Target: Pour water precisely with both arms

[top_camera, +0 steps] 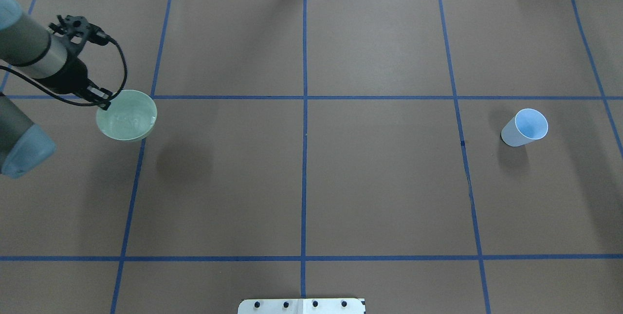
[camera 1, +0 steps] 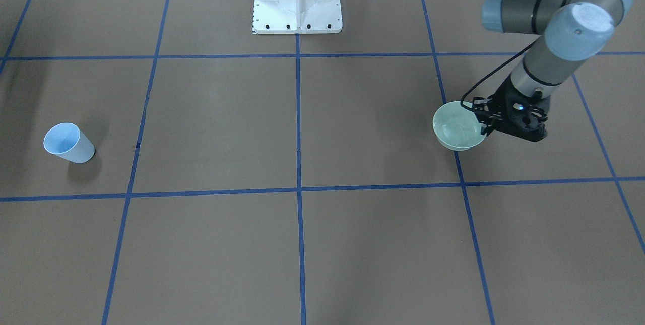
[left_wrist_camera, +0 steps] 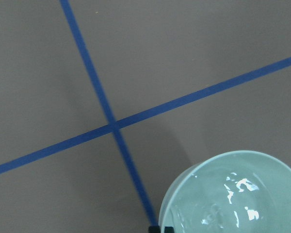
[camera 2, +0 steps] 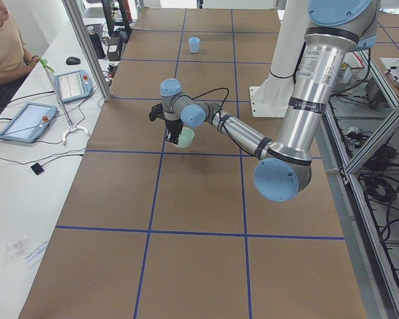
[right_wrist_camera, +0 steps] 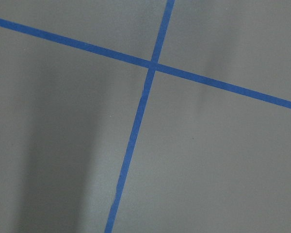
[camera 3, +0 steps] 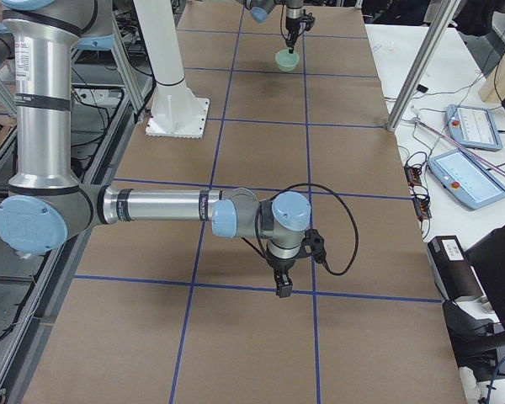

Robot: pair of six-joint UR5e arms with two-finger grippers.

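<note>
My left gripper (camera 1: 481, 121) is shut on the near rim of a pale green bowl (camera 1: 457, 126) and holds it above the table, as its separate shadow in the overhead view suggests. It also shows in the overhead view (top_camera: 104, 102), by the bowl (top_camera: 127, 115). Light (left_wrist_camera: 237, 187) shows as bright glints inside the bowl (left_wrist_camera: 223, 194). A light-blue cup (camera 1: 68, 142) stands alone on the far side of the table, also in the overhead view (top_camera: 524, 127). My right gripper (camera 3: 280, 282) shows only in the exterior right view, pointing down over the table; I cannot tell whether it is open.
The brown table is marked by a grid of blue tape lines (top_camera: 304, 109). The white pedestal base (camera 1: 297, 0) stands at the robot's edge. A person (camera 2: 3, 46) and control tablets (camera 2: 26, 121) are at a side bench beyond the table.
</note>
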